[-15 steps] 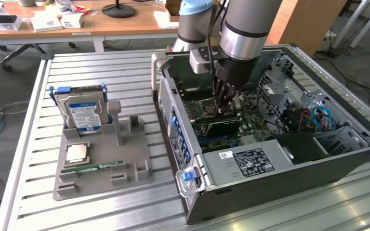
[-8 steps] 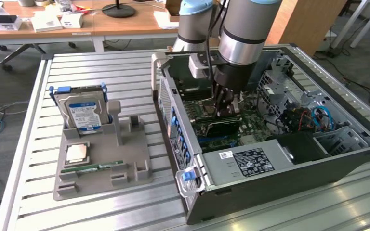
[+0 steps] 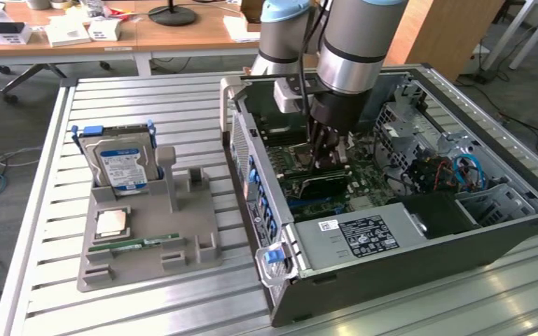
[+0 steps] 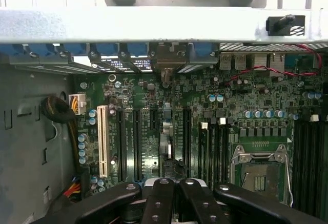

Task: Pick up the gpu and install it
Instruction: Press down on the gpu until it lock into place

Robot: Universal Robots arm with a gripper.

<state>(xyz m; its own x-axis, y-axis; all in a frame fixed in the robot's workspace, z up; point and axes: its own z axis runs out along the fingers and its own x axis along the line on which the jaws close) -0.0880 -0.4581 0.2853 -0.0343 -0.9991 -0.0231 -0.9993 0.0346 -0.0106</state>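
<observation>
The exterior view looks down from high and afar; the wrist view faces the shared motherboard (image 4: 205,126) closely.

No legible text, blue hard drive label (image 3: 123,170) and power supply sticker (image 3: 366,237) (both unreadable)

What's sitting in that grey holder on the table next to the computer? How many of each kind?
Hard drive: 1
Processor chip: 1
Memory stick: 1
Total in the grey holder: 3
</observation>
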